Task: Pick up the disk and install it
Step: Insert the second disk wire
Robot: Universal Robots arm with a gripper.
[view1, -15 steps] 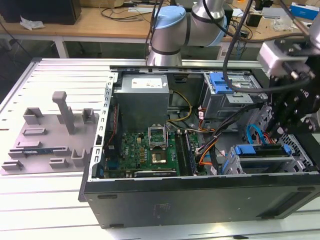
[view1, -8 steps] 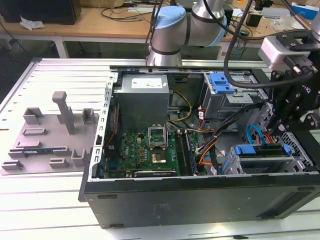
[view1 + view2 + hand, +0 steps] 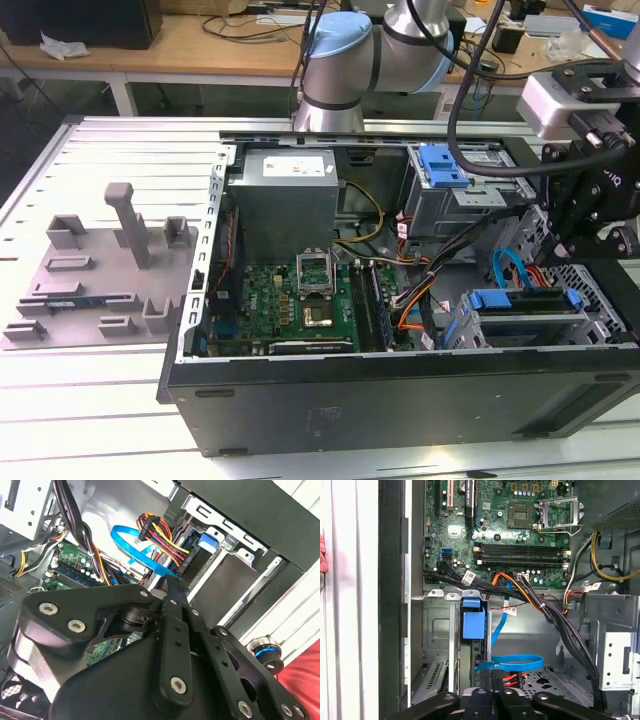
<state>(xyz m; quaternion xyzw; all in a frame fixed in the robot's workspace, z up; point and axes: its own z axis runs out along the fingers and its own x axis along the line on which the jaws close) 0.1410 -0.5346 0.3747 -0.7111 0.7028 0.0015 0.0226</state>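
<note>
End effector (image 3: 590, 225) above the open computer case (image 3: 400, 390), over its drive cage (image 3: 530, 325). The disk (image 3: 525, 300) sits in that cage, directly below, long axis along the case's front wall. The end effector is nearly closed; cannot tell if it is still closing.

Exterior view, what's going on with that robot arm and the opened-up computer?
A robot arm is working inside an open computer case lying on its side on a bench. Its gripper hangs over the drive cage at the exterior view's right, close to a looped blue data cable. The disk, in its blue carrier, appears to sit in that cage already, just beneath the gripper. I cannot tell whether the gripper touches it.
</note>
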